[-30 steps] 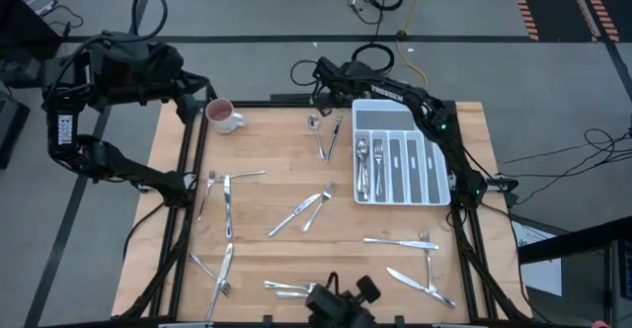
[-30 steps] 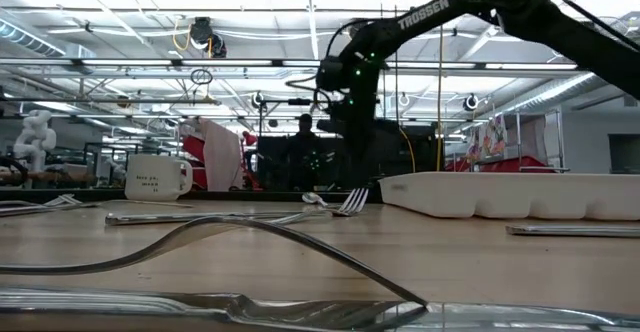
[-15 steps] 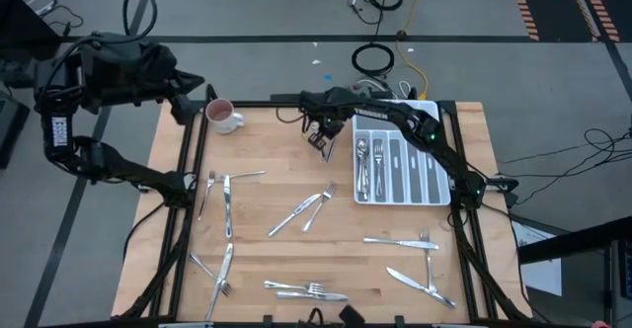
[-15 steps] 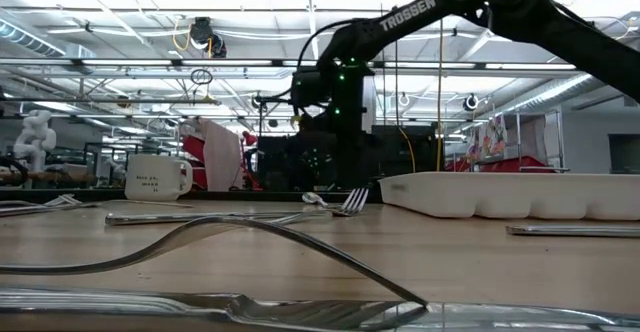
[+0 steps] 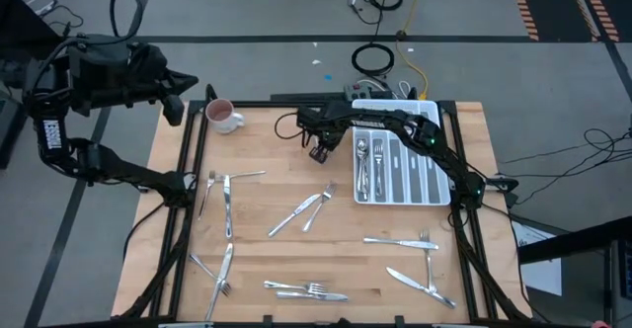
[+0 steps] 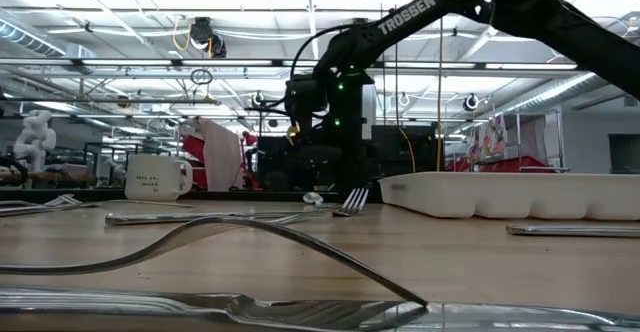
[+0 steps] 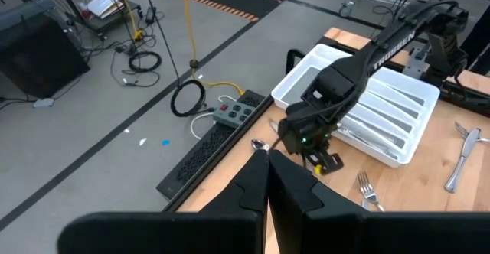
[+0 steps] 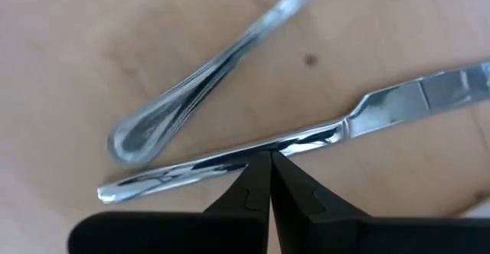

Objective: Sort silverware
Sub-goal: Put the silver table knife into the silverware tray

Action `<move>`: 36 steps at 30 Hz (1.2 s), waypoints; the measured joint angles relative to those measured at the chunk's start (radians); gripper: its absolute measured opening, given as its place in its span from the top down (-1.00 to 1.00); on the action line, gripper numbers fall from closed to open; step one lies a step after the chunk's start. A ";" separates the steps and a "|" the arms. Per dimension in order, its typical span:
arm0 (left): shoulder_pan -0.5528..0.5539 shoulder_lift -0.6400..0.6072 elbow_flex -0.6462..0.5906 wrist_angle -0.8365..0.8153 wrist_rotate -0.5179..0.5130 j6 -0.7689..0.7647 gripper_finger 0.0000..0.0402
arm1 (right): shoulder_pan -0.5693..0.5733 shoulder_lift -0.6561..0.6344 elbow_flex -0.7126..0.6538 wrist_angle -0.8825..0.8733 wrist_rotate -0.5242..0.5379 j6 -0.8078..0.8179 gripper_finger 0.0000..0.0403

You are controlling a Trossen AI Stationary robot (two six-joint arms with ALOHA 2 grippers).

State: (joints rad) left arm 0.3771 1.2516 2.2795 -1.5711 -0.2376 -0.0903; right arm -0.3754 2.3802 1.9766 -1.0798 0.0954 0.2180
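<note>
- While a slim shiny silver knife (image 8: 306,135) and a shiny silver spoon (image 8: 191,93) lie side by side on the far part of the wooden table (image 5: 276,259), just beside the white compartmented cutlery tray (image 5: 434,185), the right end effector (image 5: 318,150) has swung from over the table's far edge to just above them.
- Its fingers are pressed together and hold nothing; a pick looks imminent.
- In the right wrist view, both pieces lie flat, long axes angled in a V that narrows toward the handle ends.
- Left end effector (image 7: 266,200), shut and empty, waits off the table's far-left corner.

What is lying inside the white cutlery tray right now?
The tray holds a few pieces of silverware in its leftmost compartments. The slots further right look empty; the far end is partly covered by the right arm.
</note>
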 joint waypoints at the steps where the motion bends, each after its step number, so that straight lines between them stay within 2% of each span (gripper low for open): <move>1: 0.000 0.000 0.000 0.000 0.000 0.000 0.93 | 0.006 0.000 0.000 0.000 -0.028 -0.014 1.00; 4: 0.000 0.001 0.000 0.000 0.000 0.002 0.93 | 0.039 0.000 0.000 0.005 -0.109 -0.068 1.00; 17: 0.000 0.007 0.000 0.000 -0.001 0.021 0.93 | 0.255 0.004 -0.003 0.181 -0.265 -0.214 1.00; 21: 0.000 0.012 0.000 0.000 -0.001 0.020 0.93 | 0.281 0.007 0.024 0.177 -0.244 -0.239 1.00; 25: 0.000 0.016 -0.006 0.000 -0.001 0.023 0.93 | 0.280 -0.008 0.112 0.089 -0.257 -0.271 1.00; 28: 0.000 0.016 -0.024 0.001 -0.002 0.026 0.93 | 0.280 -0.032 0.218 -0.026 -0.212 -0.381 1.00; 31: 0.000 0.016 -0.049 0.000 -0.002 0.027 0.93 | 0.277 -0.037 0.281 -0.129 -0.113 -0.582 0.96; 36: 0.000 0.016 -0.086 0.000 -0.002 0.027 0.93 | 0.274 -0.018 0.283 -0.218 -0.030 -0.979 0.68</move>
State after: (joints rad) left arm 0.3771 1.2675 2.1935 -1.5715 -0.2394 -0.0634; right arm -0.1015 2.3625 2.2597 -1.2980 0.0655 -0.7607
